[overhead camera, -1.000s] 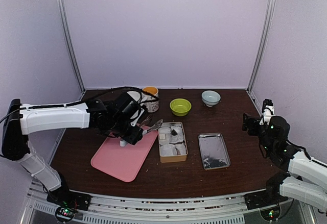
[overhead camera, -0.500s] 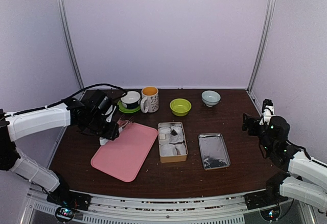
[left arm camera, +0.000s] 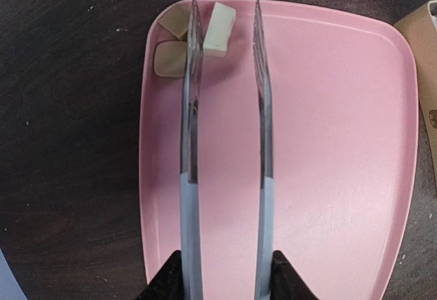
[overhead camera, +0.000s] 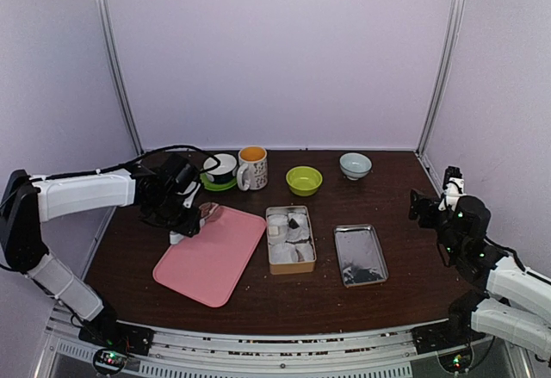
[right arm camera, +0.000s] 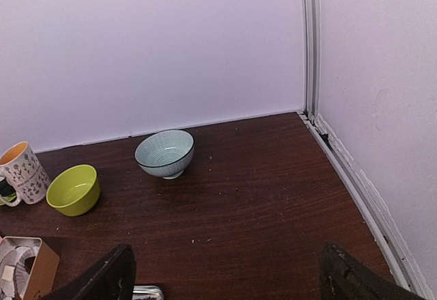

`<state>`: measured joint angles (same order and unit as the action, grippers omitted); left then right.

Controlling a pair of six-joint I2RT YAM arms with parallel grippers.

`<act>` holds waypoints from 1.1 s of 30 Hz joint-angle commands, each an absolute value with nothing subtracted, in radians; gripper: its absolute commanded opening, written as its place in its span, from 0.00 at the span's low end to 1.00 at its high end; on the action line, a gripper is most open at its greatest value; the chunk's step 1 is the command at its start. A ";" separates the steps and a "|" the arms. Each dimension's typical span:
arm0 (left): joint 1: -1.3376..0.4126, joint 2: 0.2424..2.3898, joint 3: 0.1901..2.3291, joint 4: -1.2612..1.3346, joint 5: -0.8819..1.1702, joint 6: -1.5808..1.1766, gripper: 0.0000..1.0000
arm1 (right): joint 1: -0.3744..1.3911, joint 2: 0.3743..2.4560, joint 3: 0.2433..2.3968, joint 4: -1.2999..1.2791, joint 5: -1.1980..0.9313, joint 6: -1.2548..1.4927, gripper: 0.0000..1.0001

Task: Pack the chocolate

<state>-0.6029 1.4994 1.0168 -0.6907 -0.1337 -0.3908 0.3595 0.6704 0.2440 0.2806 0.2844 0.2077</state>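
Note:
My left gripper is shut on long tongs, whose two arms reach out over the far left corner of the pink tray. A whitish piece of chocolate lies on the tray between the spread tong tips, and I cannot tell whether they touch it. Two brownish pieces lie just left of the left tong arm. Right of the tray, the open tin holds several paper cups with chocolate. My right gripper hovers open and empty at the table's right side.
A silver lid with dark bits lies right of the tin. Along the back stand a small cup on a green saucer, a patterned mug, a green bowl and a pale blue bowl.
My left arm has swung left, from beside the tin to the tray's far left corner, carrying the tongs. The tong arms have narrowed a little. The right arm has not moved.

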 commanded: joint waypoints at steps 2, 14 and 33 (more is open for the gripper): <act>-0.598 1.513 1.056 -0.664 -0.136 -0.376 0.37 | 0.356 0.667 0.256 0.277 0.280 0.201 0.93; -0.597 1.562 1.100 -0.695 -0.157 -0.376 0.22 | 0.356 0.662 0.256 0.271 0.278 0.202 0.93; -0.818 1.253 1.070 -0.651 0.179 -0.304 0.16 | 0.356 0.660 0.256 0.270 0.269 0.198 0.93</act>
